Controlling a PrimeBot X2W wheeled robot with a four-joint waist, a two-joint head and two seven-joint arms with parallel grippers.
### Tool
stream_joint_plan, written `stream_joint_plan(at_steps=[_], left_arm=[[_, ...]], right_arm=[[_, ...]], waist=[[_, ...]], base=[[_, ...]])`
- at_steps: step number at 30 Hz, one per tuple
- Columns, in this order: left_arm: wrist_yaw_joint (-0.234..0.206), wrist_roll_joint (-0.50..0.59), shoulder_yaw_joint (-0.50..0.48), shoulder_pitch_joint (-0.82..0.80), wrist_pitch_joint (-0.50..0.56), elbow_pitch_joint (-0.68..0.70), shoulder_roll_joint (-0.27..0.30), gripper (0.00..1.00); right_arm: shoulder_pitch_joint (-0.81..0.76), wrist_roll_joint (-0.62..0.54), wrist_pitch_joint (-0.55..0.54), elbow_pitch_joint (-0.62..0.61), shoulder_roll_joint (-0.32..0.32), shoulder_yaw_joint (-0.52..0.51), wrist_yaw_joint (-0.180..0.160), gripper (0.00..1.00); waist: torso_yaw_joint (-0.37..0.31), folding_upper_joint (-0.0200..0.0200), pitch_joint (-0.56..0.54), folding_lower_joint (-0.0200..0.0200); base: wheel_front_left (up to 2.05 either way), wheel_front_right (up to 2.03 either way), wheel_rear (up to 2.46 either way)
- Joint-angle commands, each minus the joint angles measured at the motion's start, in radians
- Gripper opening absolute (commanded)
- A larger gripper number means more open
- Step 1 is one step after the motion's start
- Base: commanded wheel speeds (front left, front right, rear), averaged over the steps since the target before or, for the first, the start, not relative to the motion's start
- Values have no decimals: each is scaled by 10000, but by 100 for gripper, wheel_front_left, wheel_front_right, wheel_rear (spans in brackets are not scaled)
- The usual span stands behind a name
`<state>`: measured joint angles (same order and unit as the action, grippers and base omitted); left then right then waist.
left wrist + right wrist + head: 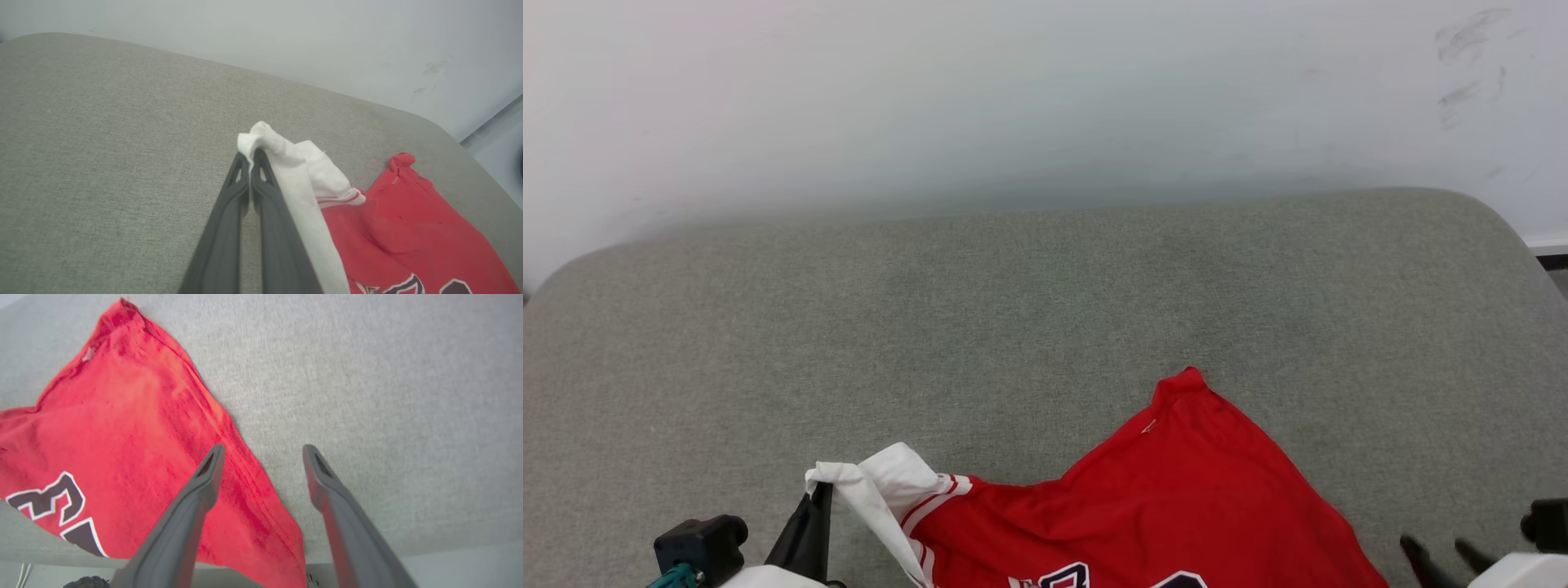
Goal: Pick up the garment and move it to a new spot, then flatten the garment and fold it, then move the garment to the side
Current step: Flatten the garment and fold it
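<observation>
The garment (1176, 498) is a red shirt lying rumpled on the near part of the grey padded surface (1013, 310), with dark white-outlined lettering near its lower edge. Its white sleeve (882, 482) with red stripes is lifted at the left. My left gripper (821, 492) is shut on that sleeve; the left wrist view shows the fingertips of this gripper (250, 154) pinching a white fold, beside the garment's red body (408, 228). My right gripper (1437, 549) stands open at the garment's right edge. In the right wrist view, this gripper (263, 451) holds nothing, one finger over the garment (122, 437), the other over bare cushion.
A pale wall (1045, 98) rises right behind the grey surface, with a few scuff marks at the upper right. The surface has rounded far corners and stretches bare to the left and back. The garment's lower part hangs past the near edge (41, 547).
</observation>
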<state>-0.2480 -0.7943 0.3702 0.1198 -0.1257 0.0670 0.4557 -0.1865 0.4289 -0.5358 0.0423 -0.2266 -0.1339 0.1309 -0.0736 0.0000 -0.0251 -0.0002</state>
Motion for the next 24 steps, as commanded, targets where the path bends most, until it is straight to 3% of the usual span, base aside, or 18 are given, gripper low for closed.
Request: stream_joint_plan(at_steps=[1,5,9,13,18,24], left_arm=[[-40,17,-4,51,-1,37,38,0],[-53,104,86,-204,74,88,29,0],[-116,322,182,-491,83,234,65,0],[-58,671,371,-927,107,425,129,0],[227,1154,784,-1877,139,579,41,0],[534,1553,1115,-2771,16,481,-151,0]], right_arm=[[262,-36,720,-78,29,-11,-5,100],[994,12,2463,98,-61,31,-4,100],[2135,291,2640,562,-364,572,-4,100],[3483,568,1653,993,-852,1418,-4,100],[4838,840,-422,1244,-1693,2382,-4,100],[5970,977,-2245,1618,-2077,3227,-5,100]], waist=[[2,0,38,2],[111,0,169,2],[311,0,483,2],[683,0,993,2],[1550,0,1849,2],[2128,0,2631,2]], base=[[0,0,0],[0,0,0],[0,0,0],[0,0,0],[0,0,0],[0,0,0]])
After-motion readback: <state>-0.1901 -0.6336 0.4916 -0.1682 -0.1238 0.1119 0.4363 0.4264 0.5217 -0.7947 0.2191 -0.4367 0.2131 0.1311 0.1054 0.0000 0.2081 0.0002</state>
